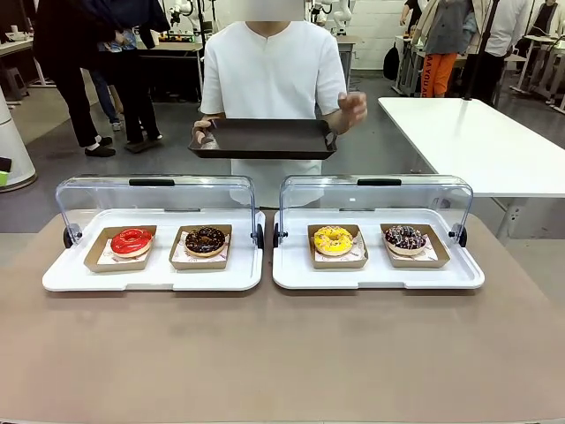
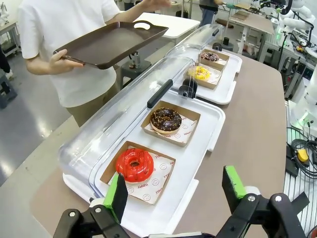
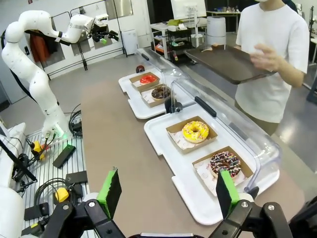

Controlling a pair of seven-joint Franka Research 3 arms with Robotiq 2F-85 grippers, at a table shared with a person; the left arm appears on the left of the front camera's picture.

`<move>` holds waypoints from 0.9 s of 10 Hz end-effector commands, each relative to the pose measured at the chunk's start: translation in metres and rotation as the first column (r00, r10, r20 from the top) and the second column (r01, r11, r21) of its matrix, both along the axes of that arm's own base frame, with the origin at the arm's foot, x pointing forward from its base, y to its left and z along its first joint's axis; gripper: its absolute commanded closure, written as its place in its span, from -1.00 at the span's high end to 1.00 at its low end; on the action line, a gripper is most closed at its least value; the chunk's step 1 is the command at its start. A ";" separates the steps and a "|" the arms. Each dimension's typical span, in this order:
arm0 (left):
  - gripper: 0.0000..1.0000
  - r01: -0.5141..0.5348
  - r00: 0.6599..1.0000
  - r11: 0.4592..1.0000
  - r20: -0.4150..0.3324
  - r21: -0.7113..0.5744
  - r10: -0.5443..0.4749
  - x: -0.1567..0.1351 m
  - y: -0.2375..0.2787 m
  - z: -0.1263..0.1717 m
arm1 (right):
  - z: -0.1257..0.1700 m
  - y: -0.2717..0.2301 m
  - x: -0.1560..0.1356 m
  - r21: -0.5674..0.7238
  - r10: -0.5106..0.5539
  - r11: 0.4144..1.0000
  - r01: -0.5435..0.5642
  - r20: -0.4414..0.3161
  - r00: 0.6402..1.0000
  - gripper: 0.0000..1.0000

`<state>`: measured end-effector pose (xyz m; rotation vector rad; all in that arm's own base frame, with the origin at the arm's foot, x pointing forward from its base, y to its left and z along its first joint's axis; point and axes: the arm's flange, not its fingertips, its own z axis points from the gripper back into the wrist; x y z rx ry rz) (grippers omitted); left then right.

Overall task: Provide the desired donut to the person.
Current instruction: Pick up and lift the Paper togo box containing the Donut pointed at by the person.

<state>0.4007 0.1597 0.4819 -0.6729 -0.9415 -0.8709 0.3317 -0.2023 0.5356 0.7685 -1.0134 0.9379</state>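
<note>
Holding a dark tray [image 1: 263, 139], the person [image 1: 274, 79] stands far side; left gripper [image 2: 173, 177] and right gripper [image 3: 169, 174] gape empty

- right gripper [image 3: 168, 191]: jaws wide apart, nothing between them, above bare table [image 3: 114, 139]
- near white tray [image 3: 163, 136] along the person's edge: yellow donut [image 3: 195, 131], sprinkled chocolate donut [image 3: 224, 163], clear lid [image 3: 237, 131] swung up
- second tray [image 3: 133, 104] further along that edge: red donut [image 3: 147, 79], chocolate donut [image 3: 160, 92]
- person [image 3: 277, 34] beyond the edge holds dark tray [image 3: 225, 62], hand [image 3: 267, 57] raised over it
</note>
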 end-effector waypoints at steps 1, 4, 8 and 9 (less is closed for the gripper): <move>1.00 -0.001 1.000 1.000 0.005 -0.009 0.001 -0.001 0.000 0.000 | 0.000 0.000 0.000 0.008 0.004 1.000 -0.004 0.003 1.000 1.00; 1.00 -0.001 1.000 1.000 0.005 -0.009 0.001 -0.001 0.000 0.000 | 0.000 0.000 0.000 0.008 0.004 1.000 -0.004 0.003 1.000 1.00; 1.00 -0.001 1.000 1.000 0.005 -0.009 0.001 -0.001 0.000 0.000 | 0.000 0.000 0.000 0.008 0.004 1.000 -0.004 0.003 1.000 1.00; 1.00 -0.001 1.000 1.000 0.005 -0.009 0.001 -0.001 0.000 0.000 | 0.000 0.000 0.000 0.008 0.004 1.000 -0.004 0.003 1.000 1.00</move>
